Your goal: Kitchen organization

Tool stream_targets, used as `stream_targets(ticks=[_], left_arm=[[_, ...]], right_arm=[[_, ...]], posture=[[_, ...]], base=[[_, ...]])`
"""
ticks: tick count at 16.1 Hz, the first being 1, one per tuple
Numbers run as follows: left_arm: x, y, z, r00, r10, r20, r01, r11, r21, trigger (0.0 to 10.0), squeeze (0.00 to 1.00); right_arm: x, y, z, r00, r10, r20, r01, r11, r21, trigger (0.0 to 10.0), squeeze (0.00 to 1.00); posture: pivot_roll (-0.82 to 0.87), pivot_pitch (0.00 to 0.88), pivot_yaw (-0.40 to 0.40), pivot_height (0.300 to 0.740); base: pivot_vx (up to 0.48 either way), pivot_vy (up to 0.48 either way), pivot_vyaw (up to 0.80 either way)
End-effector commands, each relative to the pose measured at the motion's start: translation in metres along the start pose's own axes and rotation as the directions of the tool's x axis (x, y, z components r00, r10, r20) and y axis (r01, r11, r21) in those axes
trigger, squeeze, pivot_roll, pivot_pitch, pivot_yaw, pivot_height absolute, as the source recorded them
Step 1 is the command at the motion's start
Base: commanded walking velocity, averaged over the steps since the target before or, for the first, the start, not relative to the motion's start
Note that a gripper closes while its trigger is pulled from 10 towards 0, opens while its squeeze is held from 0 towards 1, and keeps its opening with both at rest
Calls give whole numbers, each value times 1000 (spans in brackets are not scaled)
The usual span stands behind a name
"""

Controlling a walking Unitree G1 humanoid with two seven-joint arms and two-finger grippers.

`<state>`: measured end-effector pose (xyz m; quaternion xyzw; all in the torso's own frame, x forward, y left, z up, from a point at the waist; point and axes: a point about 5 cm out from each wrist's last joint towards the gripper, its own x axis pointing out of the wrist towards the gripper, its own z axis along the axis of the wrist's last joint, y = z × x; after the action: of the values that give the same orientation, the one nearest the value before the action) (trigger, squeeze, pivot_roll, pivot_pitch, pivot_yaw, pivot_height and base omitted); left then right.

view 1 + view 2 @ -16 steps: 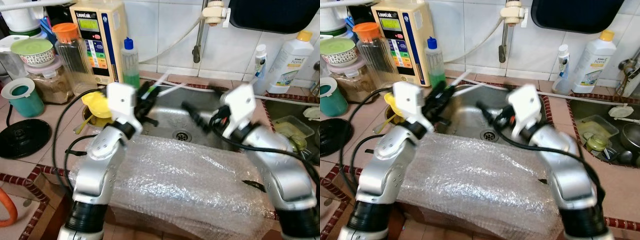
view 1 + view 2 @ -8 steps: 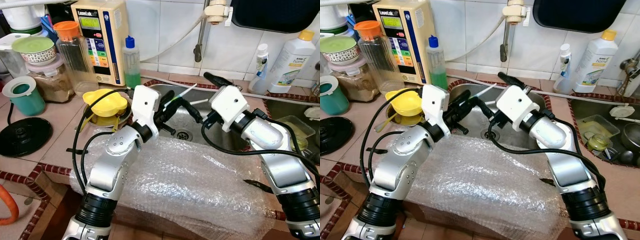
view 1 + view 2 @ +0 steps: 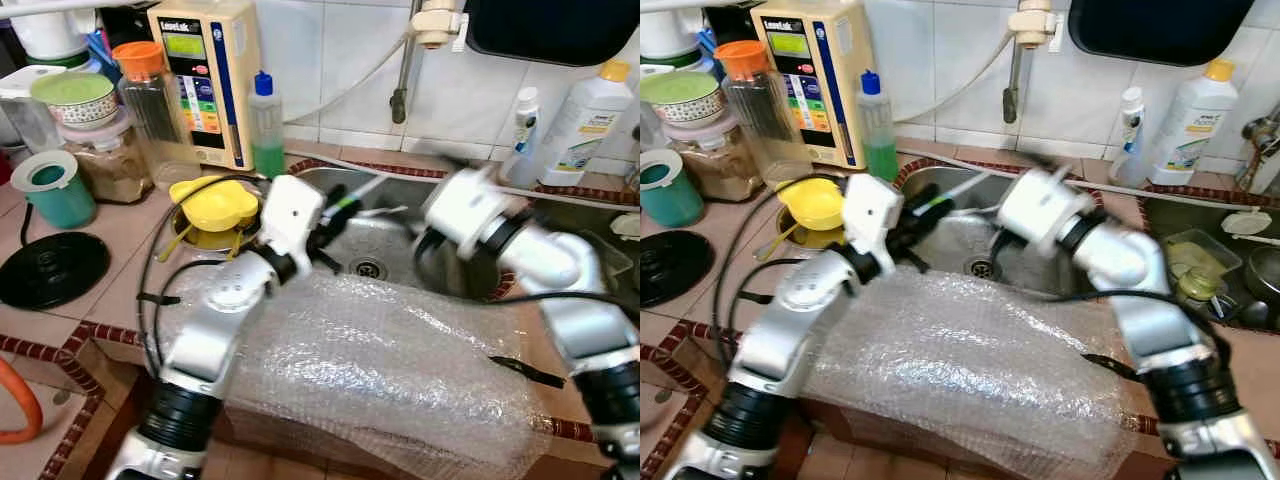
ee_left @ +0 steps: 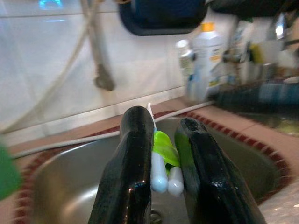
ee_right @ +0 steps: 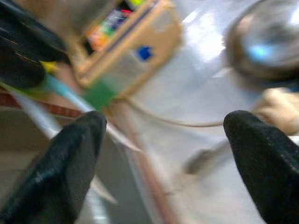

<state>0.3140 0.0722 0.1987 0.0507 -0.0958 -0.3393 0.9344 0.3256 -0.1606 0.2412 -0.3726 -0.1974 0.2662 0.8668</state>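
"LeveLuk" on cream water ionizer; "home" on white detergent bottle; rest illegible.

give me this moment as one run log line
left pincer: shut on chopsticks over sink | right pincer: open, empty, beside them, blurred | bubble wrap: on front counter edge
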Motion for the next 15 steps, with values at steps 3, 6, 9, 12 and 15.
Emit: stream_targets(ticks=[3, 6, 9, 12, 15], left_arm=[[-6, 9, -4, 999, 32, -20, -31, 999, 7, 0, 0], [5, 3, 5, 1000, 12, 19, -12, 1000, 13, 0, 0], [13, 1, 8, 1000, 2, 27, -3, 999, 36, 0, 0], [19, -8, 13, 999, -26, 35, 25, 999, 22, 0, 0], [20, -16, 12, 998, -44, 34, 44, 999, 9, 0, 0]], right_arm=[[-1, 8, -2, 999, 52, 8, -52, 998, 20, 10000, 0], [6, 34, -3, 979, 202, 24, -202, 979, -4, 10000, 0], [9, 42, -13, 970, 244, -11, -244, 968, -59, 10000, 0], [22, 36, -20, 988, 145, -57, -152, 977, -152, 10000, 0], [34, 40, -23, 992, 106, -73, -117, 976, -184, 0, 0]], posture=[[9, 0, -11, 740], [16, 0, -13, 740], [17, 0, -16, 740], [13, 0, -17, 740], [24, 0, -17, 740]], base=[[0, 0, 0], [0, 0, 0], [0, 0, 0], [0, 0, 0], [0, 0, 0]])
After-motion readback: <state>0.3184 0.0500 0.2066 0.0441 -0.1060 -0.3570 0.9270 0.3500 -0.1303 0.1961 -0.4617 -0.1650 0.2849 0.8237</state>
